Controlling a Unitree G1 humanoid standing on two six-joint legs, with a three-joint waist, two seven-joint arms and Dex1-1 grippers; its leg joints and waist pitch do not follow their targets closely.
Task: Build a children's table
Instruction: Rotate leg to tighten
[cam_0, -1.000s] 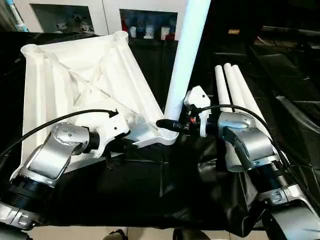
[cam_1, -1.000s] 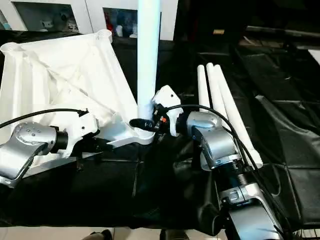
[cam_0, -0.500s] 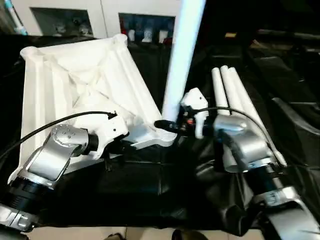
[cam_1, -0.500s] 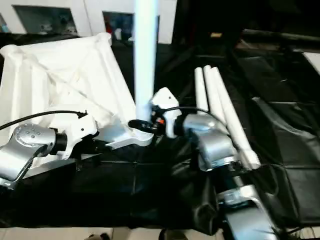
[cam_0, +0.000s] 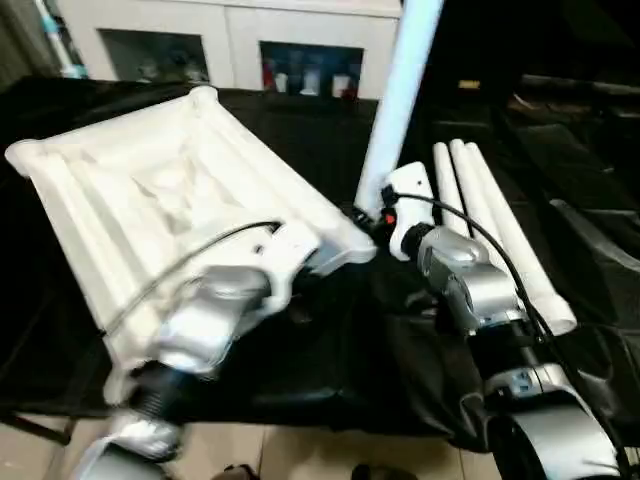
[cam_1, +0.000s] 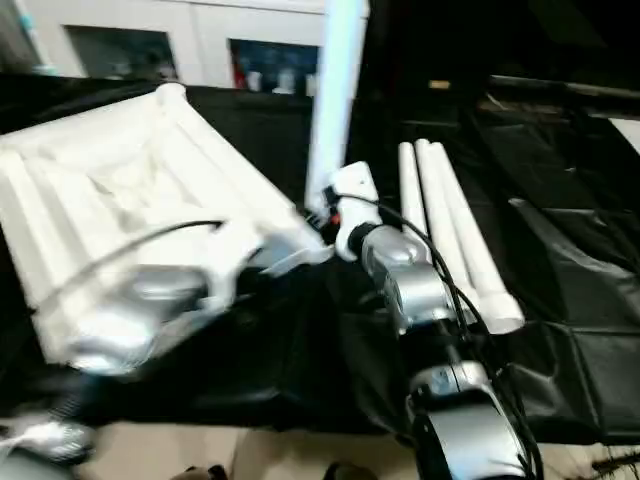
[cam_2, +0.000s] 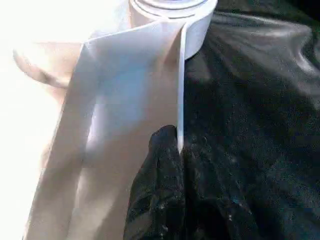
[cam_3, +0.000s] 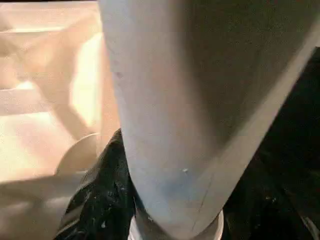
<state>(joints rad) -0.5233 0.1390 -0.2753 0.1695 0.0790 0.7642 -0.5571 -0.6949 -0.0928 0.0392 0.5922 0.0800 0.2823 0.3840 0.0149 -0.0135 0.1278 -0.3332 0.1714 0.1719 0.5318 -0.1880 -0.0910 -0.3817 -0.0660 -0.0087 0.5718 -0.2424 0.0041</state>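
A black-draped surface (cam_0: 330, 350) carries the white plastic square tabletop (cam_0: 150, 200), ribbed underside up, on the left. The left hand (cam_2: 167, 150) is clenched on its near edge by a round corner socket (cam_2: 172, 12). The right hand (cam_0: 368, 217) grasps the upright white tubular leg (cam_0: 400, 90) in that socket. Three more white legs (cam_0: 490, 220) lie to the right.

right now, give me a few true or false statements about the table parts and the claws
1. One leg stands upright in a corner socket of the tabletop. True.
2. Three spare legs lie side by side on the black cloth. True.
3. The tabletop lies smooth side up. False: its ribbed underside faces up.
4. The right claw grips a spare leg. False: it is at the upright leg's base.
5. The left claw pinches the tabletop's edge. True.
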